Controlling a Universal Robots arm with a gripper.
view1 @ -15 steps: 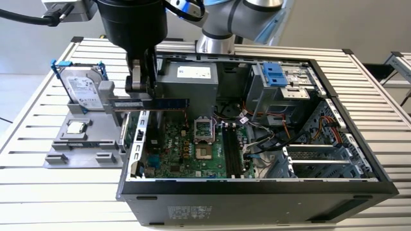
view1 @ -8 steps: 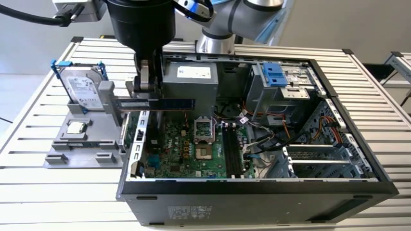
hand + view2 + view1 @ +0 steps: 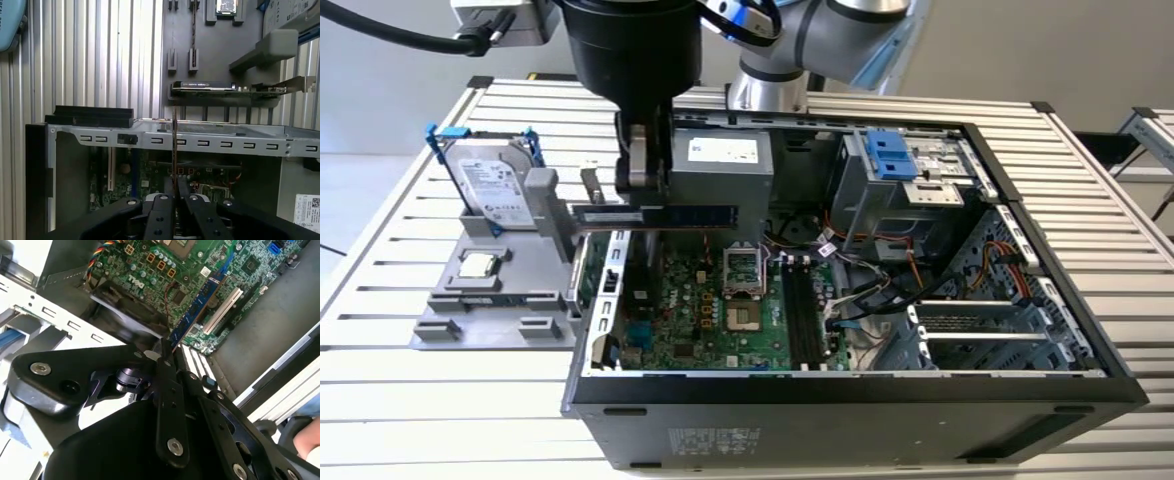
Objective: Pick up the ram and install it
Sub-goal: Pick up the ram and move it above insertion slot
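The ram (image 3: 678, 213), a long dark bluish stick, hangs level above the edge of the open computer case (image 3: 854, 395) on the exterior view's left, over the motherboard (image 3: 707, 310). My gripper (image 3: 638, 185) is shut on the middle of it. The second wrist view shows the ram (image 3: 196, 310) reaching out from the closed fingertips (image 3: 165, 360) above the green board. Seen edge-on in the first wrist view, the ram (image 3: 174, 145) is a thin line rising from my gripper (image 3: 175, 192). The black memory slots (image 3: 801, 315) lie lower, right of the processor socket.
A grey fixture plate (image 3: 487, 300) beside the case carries a silver hard drive in a blue bracket (image 3: 494, 185) and a small square processor chip (image 3: 480, 265). An expansion card (image 3: 205, 87) stands in the fixture. Cables and a drive cage (image 3: 907, 190) crowd the case's far side.
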